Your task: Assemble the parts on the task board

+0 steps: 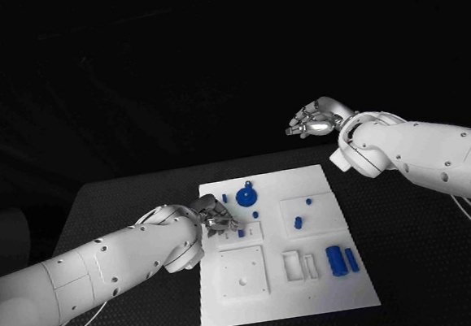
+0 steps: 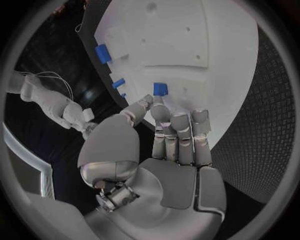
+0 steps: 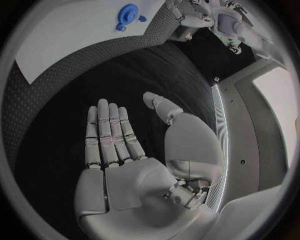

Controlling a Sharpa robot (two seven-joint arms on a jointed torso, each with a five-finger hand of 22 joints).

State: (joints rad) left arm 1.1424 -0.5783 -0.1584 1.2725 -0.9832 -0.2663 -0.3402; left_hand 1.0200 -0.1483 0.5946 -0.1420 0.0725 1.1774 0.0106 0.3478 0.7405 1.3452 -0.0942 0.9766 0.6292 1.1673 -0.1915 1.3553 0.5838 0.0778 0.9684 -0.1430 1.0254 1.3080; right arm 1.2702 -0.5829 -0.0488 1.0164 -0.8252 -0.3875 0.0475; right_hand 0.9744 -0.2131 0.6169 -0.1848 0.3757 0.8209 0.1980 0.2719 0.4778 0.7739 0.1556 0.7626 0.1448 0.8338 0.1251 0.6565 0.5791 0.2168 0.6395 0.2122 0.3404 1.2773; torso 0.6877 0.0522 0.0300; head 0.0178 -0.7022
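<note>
Two hands | left hand (image 2: 156, 150) fingers pinch blue part (image 2: 160, 89), contact partly hidden | right hand (image 3: 134, 165) fingers spread, empty

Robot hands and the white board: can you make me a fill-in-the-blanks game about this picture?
1. The left robot hand pinches a small ____ block over the white board.
2. The right robot hand is held up off the board with its fingers apart, holding ____.
3. The blue gear lies on the ____ board.
4. The table under the board is ____.

Missing words: blue; nothing; white; black
</note>
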